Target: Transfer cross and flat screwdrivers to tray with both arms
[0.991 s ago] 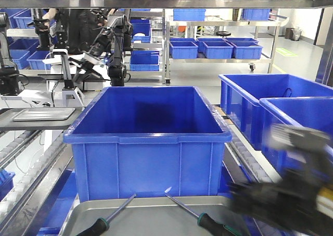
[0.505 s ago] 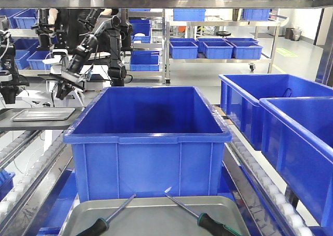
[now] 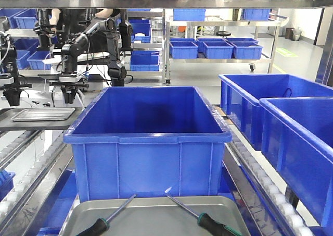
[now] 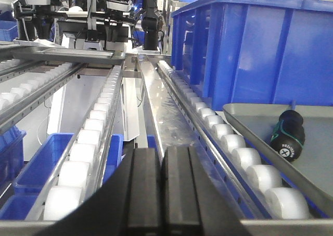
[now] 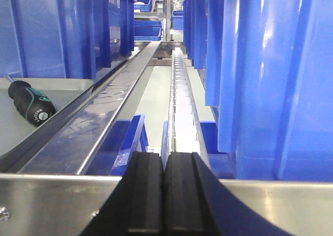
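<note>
— Where are the screwdrivers?
— Both in the tray (image 3: 156,215) — left screwdriver (image 3: 106,220) toward its left edge, right screwdriver (image 3: 200,218) toward its right.
— Grippers?
— Left gripper (image 4: 161,186) and right gripper (image 5: 164,191) pressed together, holding nothing.

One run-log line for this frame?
left gripper: shut, empty | right gripper: shut, empty | both screwdrivers in tray | arms clear

closed right pincer (image 5: 164,194); screwdriver (image 5: 30,104) on tray (image 5: 13,129)
</note>
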Robot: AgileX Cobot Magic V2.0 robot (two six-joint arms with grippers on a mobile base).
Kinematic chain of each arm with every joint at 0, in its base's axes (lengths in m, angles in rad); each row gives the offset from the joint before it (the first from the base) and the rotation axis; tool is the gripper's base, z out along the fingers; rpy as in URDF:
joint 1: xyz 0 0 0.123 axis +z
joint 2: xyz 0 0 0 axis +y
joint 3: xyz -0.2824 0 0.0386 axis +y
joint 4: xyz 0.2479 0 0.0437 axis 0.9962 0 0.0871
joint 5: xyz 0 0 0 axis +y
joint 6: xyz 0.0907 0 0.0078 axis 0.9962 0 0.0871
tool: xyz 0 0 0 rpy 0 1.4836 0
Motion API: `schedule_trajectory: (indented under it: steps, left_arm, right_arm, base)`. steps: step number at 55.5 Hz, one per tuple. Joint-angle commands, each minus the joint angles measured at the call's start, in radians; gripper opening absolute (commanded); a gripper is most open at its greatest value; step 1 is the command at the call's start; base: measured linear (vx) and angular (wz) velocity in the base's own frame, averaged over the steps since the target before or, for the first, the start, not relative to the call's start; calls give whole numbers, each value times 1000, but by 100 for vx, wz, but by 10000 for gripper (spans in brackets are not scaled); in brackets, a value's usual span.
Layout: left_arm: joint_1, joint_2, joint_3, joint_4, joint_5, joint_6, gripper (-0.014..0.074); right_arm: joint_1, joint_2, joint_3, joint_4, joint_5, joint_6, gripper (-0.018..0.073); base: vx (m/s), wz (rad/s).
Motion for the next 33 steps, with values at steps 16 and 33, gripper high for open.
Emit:
schedule_trajectory:
  steps: [16, 33]
  left_arm:
    - [-2, -13, -24, -1, -88, -8, -6]
    - [-2, -13, -24, -1, -88, -8, -6]
  right_arm:
    - [-7, -6, 7, -15, -75, -3, -11]
    - [-7, -6, 7, -15, -69, -4, -9]
  base:
    - [0, 0]
    - [0, 0]
